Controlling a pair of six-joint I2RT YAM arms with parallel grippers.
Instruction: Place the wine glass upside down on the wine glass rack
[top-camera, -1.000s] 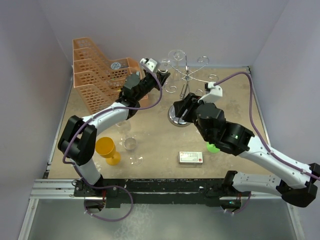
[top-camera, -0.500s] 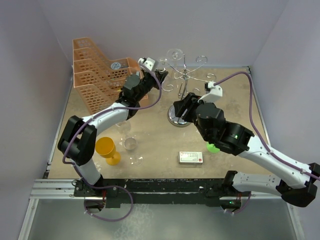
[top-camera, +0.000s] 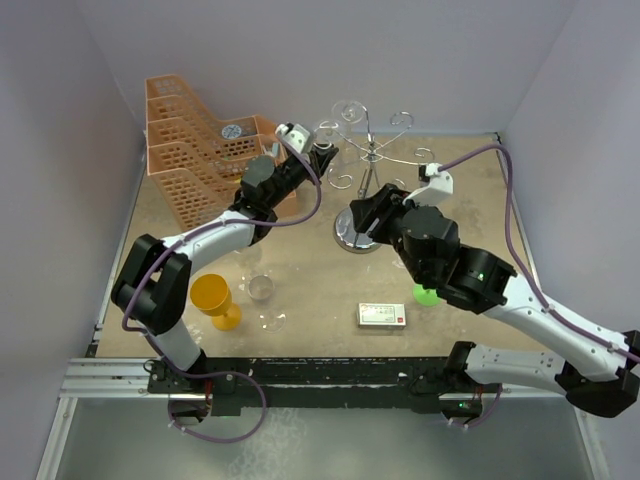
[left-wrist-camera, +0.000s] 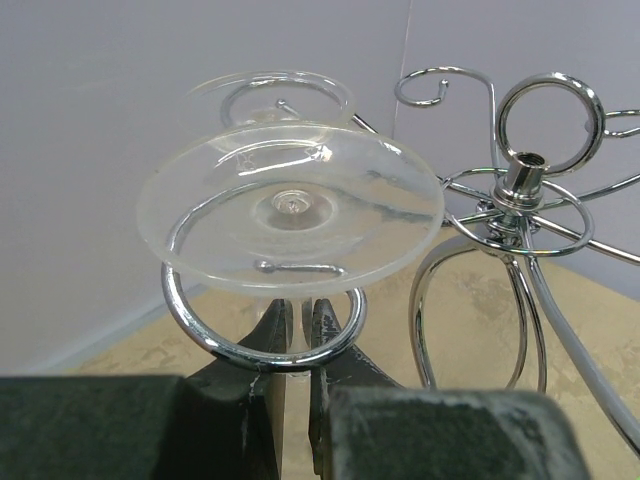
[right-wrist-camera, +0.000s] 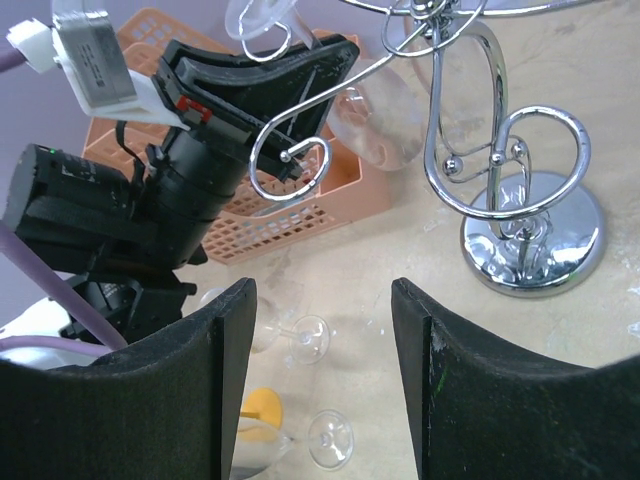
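While the orange basket (top-camera: 190, 140) is sitting at the far left with a yellow goblet (top-camera: 215, 298) standing nearer the arms, the left gripper (left-wrist-camera: 295, 320) is pinching the stem of the wine glass (left-wrist-camera: 290, 205), its jaws nearly together. The glass is hanging upside down, foot uppermost, with its stem passing inside a scroll ring of the wine glass rack (left-wrist-camera: 525, 180) (whether foot and ring are touching, I cannot tell). Further right, the right gripper (right-wrist-camera: 320, 300) is hovering with fingers spread wide, holding nothing, near the rack's round base.
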